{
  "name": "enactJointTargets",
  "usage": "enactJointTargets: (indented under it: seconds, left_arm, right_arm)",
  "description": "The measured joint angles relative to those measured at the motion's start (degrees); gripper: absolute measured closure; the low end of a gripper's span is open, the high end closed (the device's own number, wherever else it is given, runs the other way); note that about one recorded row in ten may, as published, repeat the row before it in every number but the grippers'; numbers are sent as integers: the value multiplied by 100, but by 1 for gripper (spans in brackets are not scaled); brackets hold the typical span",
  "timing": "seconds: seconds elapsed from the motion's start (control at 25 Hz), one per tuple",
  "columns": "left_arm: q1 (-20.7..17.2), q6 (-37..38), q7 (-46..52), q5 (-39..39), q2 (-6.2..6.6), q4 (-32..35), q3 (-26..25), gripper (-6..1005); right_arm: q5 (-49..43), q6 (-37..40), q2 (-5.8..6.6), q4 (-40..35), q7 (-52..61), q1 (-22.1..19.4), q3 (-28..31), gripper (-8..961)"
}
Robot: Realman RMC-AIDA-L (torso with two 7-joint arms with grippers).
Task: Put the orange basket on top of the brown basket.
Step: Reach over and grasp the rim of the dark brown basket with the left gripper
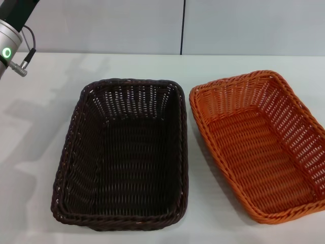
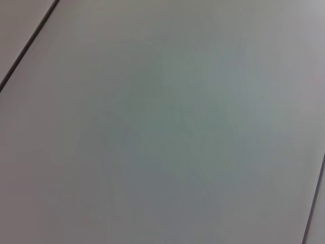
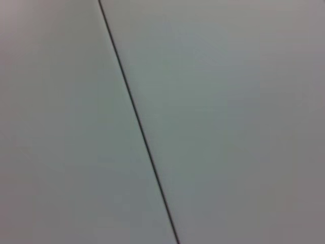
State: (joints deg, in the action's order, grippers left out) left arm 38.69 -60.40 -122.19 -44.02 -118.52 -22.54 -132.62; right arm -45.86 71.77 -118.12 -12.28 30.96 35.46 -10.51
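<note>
The orange basket [image 1: 264, 145] sits on the white table at the right in the head view, empty and upright. The brown basket [image 1: 124, 152] sits beside it at the centre left, also empty; their near rims almost touch at the far end. Part of my left arm [image 1: 11, 38] shows at the far upper left, raised away from both baskets; its gripper is out of view. My right arm and gripper are out of view. Both wrist views show only a plain grey panel surface.
The white table [image 1: 35, 152] extends to the left of the brown basket and behind both baskets to a grey wall [image 1: 127, 25] with a vertical seam.
</note>
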Motion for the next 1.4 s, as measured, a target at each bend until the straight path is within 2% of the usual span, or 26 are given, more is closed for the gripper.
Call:
enactJointTargets:
  seconds: [0.36,0.64,0.76,0.8,0.84,1.0,1.08,1.12,1.16,1.2,1.24,1.28,1.4]
  left_arm:
    - [-19,-202,-320,23,1,43,1,253]
    - [11,-355,-279,358,5,351,92,308]
    - [14,-321,-224,286,71,346,287,306]
    - [-19,-212,-116,236,142,263,509,306]
    - [-19,-212,-116,236,142,263,509,305]
    - [-213,462,625,-160,290,-360,975,306]
    - [-213,462,625,-160,290,-360,975,307]
    - [-273,851,1144,-470,377,-647,1142,307]
    - [-273,851,1144,-470,377,-647,1142,308]
    - [-333,1290,2784,-1546,726,-1216,1539,308]
    - [-339,1290,3904,-2367,974,-1562,1700,308]
    - [-338,1213,4815,-3050,1162,-1831,1781,309]
    - [-306,859,6495,-4419,1453,-2313,1852,310]
  right_arm:
    - [174,-19,-10,57,-4,0,5,264]
    - [178,-26,-11,185,19,-16,-44,264]
    - [147,-88,-10,208,31,-47,-89,264]
    - [138,-189,-9,216,36,-53,-125,264]
    - [138,-189,-9,216,36,-53,-125,264]
    - [131,-316,-8,217,39,-57,-215,264]
    - [131,-321,-7,218,36,-57,-222,264]
    - [131,-321,-7,218,36,-57,-222,264]
    - [131,-327,2,218,25,-58,-222,264]
    - [132,-357,20,217,20,-68,-223,264]
    - [132,-357,20,217,20,-68,-223,264]
    - [132,-385,29,214,20,-74,-223,264]
    - [132,-515,69,191,11,-84,-223,264]
